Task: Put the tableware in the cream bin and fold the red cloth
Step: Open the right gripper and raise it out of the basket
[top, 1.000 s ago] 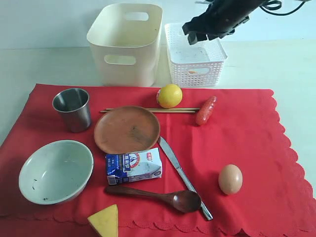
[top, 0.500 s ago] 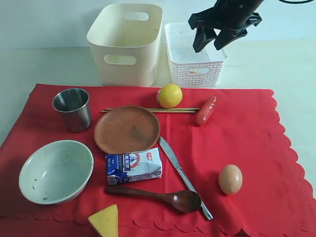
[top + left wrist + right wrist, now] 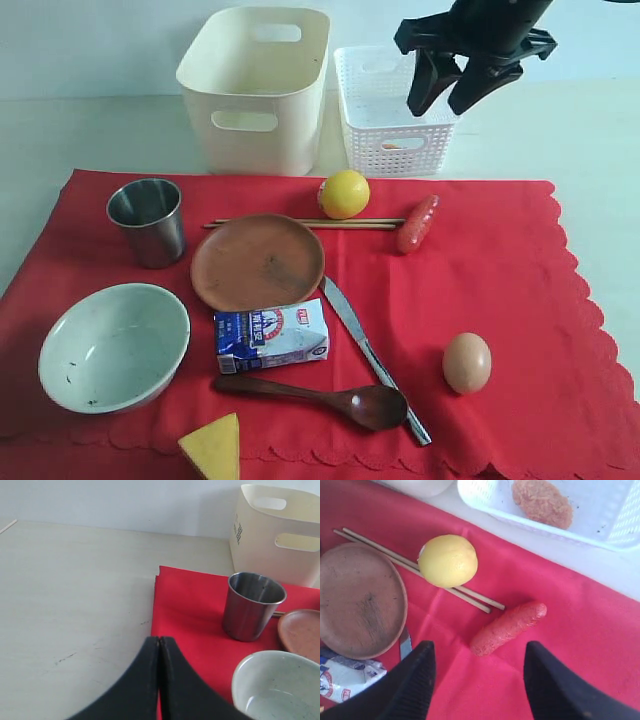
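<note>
Well apart from the right gripper (image 3: 440, 106) lie 2 chopsticks (image 3: 375, 223).

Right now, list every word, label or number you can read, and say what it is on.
Milk carton: blue print and a small red tag, too blurred to read.
Cream bin: small dark print on one wall, too small to read.
Nothing else bears text.

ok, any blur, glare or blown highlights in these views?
Exterior view: sharp, soft even light, only faint shadows beside the steel cup. Left wrist view: cup crisp, mild sheen on its rim. Right wrist view: softest of the three, lemon and sausage slightly fuzzy, white basket nearly washed out.
</note>
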`<state>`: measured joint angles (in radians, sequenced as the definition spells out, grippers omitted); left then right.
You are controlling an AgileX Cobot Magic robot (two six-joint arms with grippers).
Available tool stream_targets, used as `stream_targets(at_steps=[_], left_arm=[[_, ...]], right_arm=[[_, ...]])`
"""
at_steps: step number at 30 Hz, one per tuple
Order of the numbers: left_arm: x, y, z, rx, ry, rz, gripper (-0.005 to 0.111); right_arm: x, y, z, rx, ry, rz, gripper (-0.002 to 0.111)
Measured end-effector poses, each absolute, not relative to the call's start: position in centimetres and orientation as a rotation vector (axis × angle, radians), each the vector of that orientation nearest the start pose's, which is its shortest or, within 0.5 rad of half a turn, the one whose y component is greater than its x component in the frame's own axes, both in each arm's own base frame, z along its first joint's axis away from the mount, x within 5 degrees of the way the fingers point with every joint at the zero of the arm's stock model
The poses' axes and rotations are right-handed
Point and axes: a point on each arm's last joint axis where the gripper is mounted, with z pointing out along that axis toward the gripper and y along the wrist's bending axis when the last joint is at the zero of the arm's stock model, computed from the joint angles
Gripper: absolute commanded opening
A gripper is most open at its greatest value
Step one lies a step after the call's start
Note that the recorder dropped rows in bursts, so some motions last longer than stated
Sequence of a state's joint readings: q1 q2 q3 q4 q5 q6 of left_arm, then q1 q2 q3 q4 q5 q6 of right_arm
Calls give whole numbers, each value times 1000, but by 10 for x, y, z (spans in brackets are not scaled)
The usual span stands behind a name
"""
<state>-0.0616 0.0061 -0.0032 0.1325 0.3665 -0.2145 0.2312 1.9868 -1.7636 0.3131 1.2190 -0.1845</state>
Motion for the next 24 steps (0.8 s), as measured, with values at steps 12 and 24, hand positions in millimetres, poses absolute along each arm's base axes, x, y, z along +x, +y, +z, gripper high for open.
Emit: stream_targets(at_steps=[12, 24], left_arm=[[53, 1, 181, -60, 1849, -62, 0], [53, 1, 181, -60, 1849, -62, 0]], right_arm=[[316, 100, 276, -527, 2934, 431, 51], [254, 85, 271, -495, 2916, 427, 51]])
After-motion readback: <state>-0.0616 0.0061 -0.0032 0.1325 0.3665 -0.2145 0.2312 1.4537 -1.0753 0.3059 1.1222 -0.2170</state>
